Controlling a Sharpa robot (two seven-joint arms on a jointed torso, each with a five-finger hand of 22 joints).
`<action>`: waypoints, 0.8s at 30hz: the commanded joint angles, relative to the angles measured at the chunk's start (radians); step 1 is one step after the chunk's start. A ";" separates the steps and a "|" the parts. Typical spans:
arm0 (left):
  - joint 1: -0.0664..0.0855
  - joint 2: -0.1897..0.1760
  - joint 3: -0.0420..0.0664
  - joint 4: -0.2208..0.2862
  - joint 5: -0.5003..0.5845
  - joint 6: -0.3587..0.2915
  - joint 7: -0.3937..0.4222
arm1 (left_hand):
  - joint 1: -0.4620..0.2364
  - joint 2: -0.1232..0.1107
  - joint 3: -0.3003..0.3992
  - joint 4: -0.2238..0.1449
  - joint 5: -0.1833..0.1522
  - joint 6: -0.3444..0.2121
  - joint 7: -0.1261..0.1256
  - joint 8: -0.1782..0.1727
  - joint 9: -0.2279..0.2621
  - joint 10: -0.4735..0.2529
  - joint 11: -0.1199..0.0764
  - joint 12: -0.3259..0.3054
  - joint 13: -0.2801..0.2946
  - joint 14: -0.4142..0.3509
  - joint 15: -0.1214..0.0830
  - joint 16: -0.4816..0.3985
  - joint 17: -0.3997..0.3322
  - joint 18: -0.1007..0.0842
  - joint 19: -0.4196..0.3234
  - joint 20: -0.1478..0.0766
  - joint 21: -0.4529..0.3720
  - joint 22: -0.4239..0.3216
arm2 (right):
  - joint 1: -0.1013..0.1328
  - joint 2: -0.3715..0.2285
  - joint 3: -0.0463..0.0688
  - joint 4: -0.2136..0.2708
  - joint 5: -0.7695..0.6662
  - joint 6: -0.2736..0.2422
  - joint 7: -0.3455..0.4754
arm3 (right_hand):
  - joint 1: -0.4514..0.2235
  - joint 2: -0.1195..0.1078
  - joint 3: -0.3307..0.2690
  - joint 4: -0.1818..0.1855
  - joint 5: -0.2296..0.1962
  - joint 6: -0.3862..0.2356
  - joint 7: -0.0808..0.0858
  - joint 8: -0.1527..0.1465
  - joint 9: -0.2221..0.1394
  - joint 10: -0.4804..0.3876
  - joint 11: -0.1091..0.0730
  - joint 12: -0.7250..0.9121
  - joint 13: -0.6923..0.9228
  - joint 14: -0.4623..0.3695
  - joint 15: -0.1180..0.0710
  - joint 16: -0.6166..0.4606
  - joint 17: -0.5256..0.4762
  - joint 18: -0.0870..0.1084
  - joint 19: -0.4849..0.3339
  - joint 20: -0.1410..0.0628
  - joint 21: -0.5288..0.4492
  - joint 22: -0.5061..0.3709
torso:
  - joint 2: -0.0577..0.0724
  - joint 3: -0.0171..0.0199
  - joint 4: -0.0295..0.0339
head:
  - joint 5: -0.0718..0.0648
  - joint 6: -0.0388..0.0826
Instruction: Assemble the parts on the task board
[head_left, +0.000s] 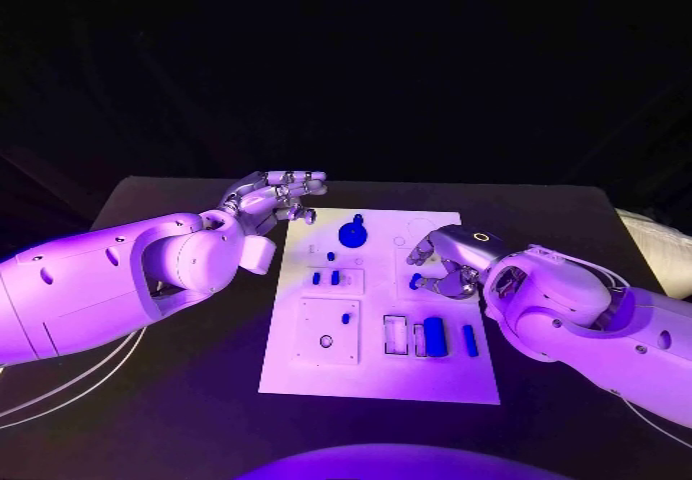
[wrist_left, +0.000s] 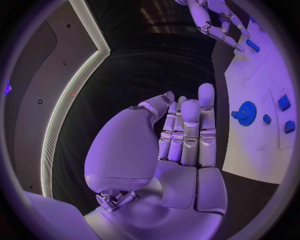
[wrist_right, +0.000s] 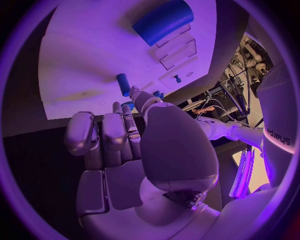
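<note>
The right robot hand (head_left: 440, 262) hovers over the right edge of the white task board (head_left: 379, 375) mid-bench, its fingers curled above a small blue peg (head_left: 415, 282), seemingly reaching to pick it; whether it pinches yet, I cannot tell. The left robot hand (head_left: 274, 200) waits empty, fingers straight, beside the board's far-left corner near the round blue gear (head_left: 353, 235). Next comes a clean pinch.

White task board (head_left: 378, 385) with blue parts, flat on the black table

Near its far end lies a round blue gear-like part (head_left: 353, 235); below it, 2 small blue pieces (head_left: 326, 278) stand on a raised plate. Toward the near end, a small blue peg (head_left: 346, 318) sits in a square plate — beside it a thick blue cylinder (head_left: 434, 333) and a slimmer blue bar (head_left: 470, 340), both lengthwise.
</note>
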 joint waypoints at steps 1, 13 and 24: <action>0.000 0.002 0.000 0.001 -0.004 0.021 0.004 | 0.009 0.002 -0.005 -0.004 0.006 -0.001 0.004 0.003 -0.001 -0.010 -0.001 0.004 0.002 -0.007 -0.001 -0.005 0.000 0.011 -0.004 0.001 -0.003 -0.002 | -0.001 0.007 0.000 -0.006 -0.019 0.054 -0.008 | 0.011 0.012 0.001 0.006 -0.005 0.016 0.002 0.006 0.003 0.027 -0.001 0.016 0.001 0.018 -0.007 -0.003 0.004 0.001 0.004 -0.009 0.007 0.006 | 0.001 -0.0001 0.0000 | 0.002 -0.003; -0.001 0.002 0.000 0.000 -0.004 0.021 0.003 | 0.009 0.002 -0.005 -0.004 0.006 -0.001 0.004 0.003 -0.001 -0.010 -0.001 0.004 0.002 -0.007 -0.001 -0.005 0.000 0.011 -0.004 0.001 -0.003 -0.002 | -0.006 0.025 0.000 -0.019 -0.014 0.099 0.001 | 0.017 0.025 0.027 0.016 0.000 0.081 0.004 0.020 0.010 0.102 -0.004 0.036 -0.001 0.021 0.014 0.005 0.011 -0.001 0.012 0.007 0.013 0.016 | 0.000 -0.0002 0.0003 | 0.005 -0.014; -0.001 0.003 0.000 0.000 -0.006 0.021 0.002 | 0.009 0.002 -0.005 -0.004 0.006 -0.001 0.004 0.003 -0.001 -0.010 -0.001 0.004 0.002 -0.007 -0.001 -0.005 0.000 0.011 -0.004 0.001 -0.003 -0.002 | -0.006 0.038 0.000 -0.027 -0.021 0.081 -0.007 | 0.035 0.050 0.073 0.010 -0.013 0.129 0.004 0.034 0.018 0.163 -0.013 0.036 0.000 0.028 0.008 0.031 0.040 -0.006 0.028 0.002 0.032 0.045 | 0.001 -0.0003 -0.0010 | 0.005 -0.016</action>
